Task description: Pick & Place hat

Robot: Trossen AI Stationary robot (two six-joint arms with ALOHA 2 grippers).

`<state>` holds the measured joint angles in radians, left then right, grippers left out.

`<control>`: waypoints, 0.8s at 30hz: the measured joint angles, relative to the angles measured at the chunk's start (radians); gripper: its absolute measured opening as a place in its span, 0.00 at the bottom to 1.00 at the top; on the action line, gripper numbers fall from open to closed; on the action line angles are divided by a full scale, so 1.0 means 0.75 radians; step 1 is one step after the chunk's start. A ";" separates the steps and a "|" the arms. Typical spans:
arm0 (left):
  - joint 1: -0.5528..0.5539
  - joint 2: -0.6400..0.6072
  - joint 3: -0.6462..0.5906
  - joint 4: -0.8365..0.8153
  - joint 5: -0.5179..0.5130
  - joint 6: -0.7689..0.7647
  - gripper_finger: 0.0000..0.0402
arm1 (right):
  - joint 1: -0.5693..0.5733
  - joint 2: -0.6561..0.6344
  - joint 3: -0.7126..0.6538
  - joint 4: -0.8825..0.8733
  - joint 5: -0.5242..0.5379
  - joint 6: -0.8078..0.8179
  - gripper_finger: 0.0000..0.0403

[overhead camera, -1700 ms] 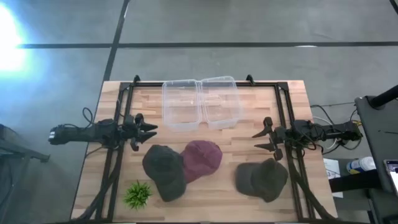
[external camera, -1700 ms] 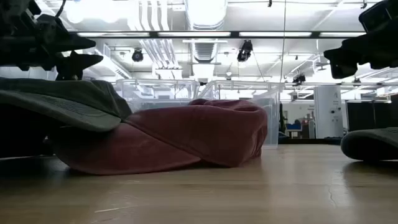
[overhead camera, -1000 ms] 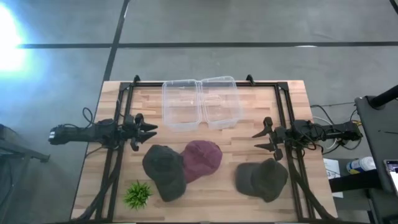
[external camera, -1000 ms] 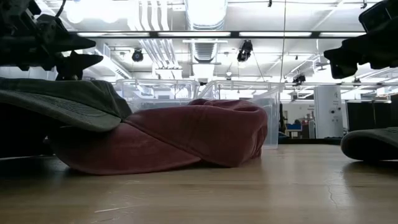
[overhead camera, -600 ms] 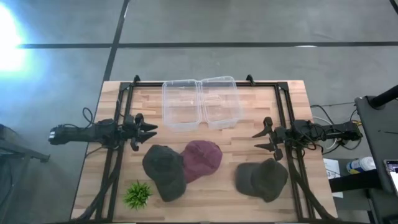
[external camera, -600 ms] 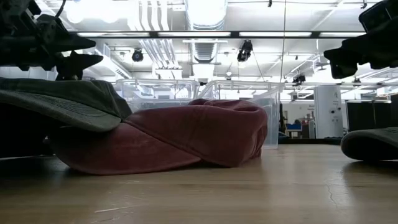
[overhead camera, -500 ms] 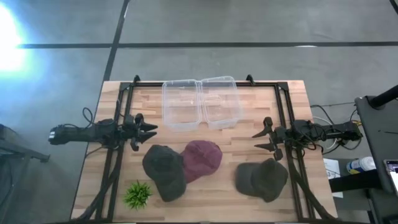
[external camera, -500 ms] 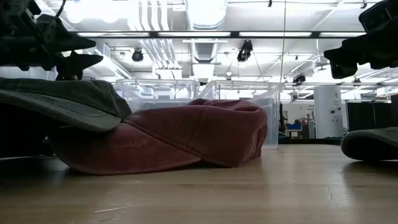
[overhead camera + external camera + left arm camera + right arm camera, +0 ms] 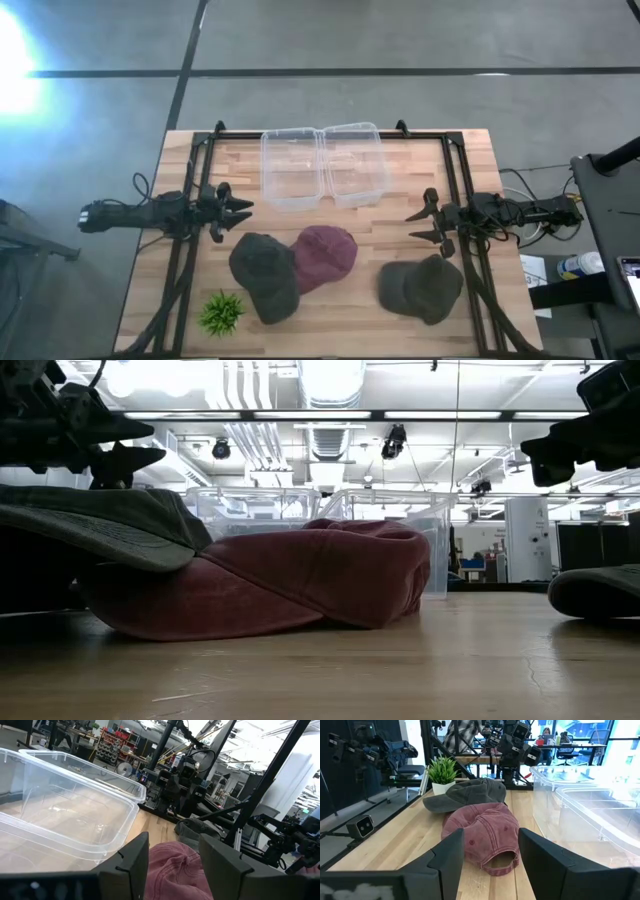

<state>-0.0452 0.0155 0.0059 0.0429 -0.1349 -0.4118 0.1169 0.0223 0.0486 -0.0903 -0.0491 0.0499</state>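
Observation:
Three caps lie on the wooden table: a dark grey cap (image 9: pixel 265 275) whose edge overlaps a maroon cap (image 9: pixel 325 255), and an olive cap (image 9: pixel 420 288) near the right side. In the low view the grey cap (image 9: pixel 100 525) rests on the maroon cap (image 9: pixel 270 580). My left gripper (image 9: pixel 243 211) hovers open at the left, beyond the grey cap. My right gripper (image 9: pixel 416 225) hovers open at the right, just beyond the olive cap. The right wrist view shows the maroon cap (image 9: pixel 482 832) and grey cap (image 9: pixel 465 792) ahead of the fingers.
Two clear plastic bins (image 9: pixel 322 165) stand side by side at the table's far edge. A small green plant (image 9: pixel 221 312) sits at the near left corner. Black frame rails (image 9: pixel 185 260) run along both sides. Bare wood lies between the maroon and olive caps.

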 joint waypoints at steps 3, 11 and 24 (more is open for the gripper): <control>0.000 0.000 0.000 0.000 0.000 0.000 0.41 | 0.000 0.000 0.000 0.000 0.000 0.002 0.46; 0.000 0.000 0.000 0.000 0.000 0.000 0.41 | 0.000 0.000 0.000 0.000 0.000 -0.087 0.46; 0.000 0.000 0.000 0.000 0.000 0.000 0.41 | 0.000 0.000 0.000 0.000 0.000 0.000 0.46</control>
<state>-0.0452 0.0158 0.0059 0.0430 -0.1349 -0.4118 0.1170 0.0223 0.0486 -0.0905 -0.0493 0.0497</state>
